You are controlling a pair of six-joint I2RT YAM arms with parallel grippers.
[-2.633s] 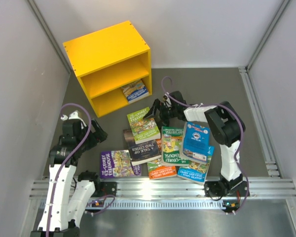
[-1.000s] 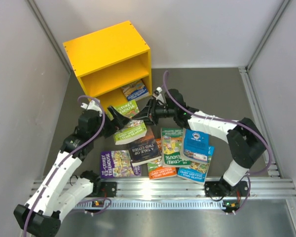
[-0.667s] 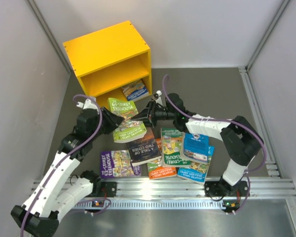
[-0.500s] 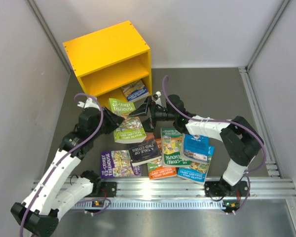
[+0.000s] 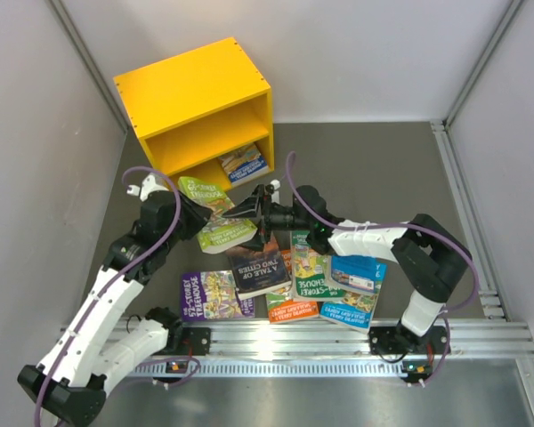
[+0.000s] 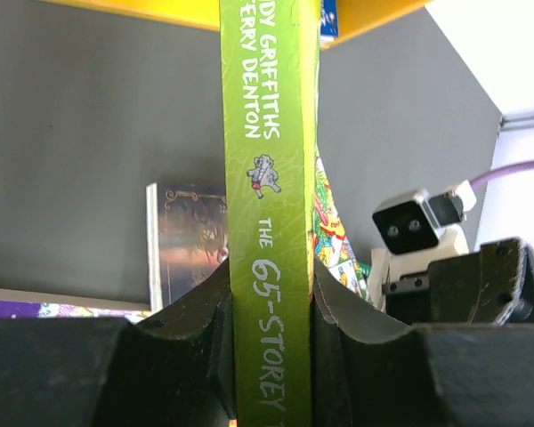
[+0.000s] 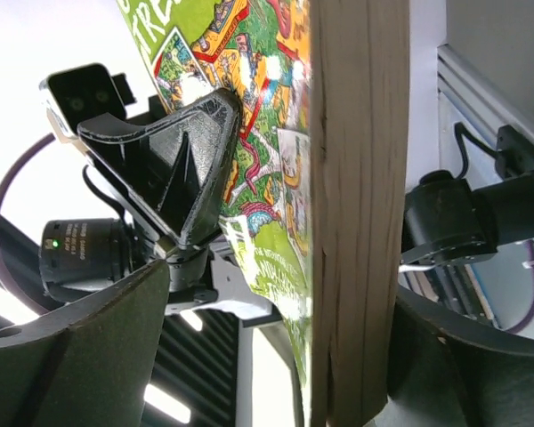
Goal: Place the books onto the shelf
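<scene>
green book [image 6: 267,222] spine: "THE 65-STOREY", "GRIFFITHS", "DENTON" | purple book [image 5: 215,295] cover: "STOREY TREEHOUSE"

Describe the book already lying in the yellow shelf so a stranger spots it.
Find the bright yellow boxy shelf at the back left of the table. In its lower compartment, at the right end, lies one colourful paperback. It alone sits inside the shelf.

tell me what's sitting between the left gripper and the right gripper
A green book. The left gripper is clamped on its spine, and the right gripper stands open around its page edge. The top view shows this, and both wrist views confirm it.
</scene>
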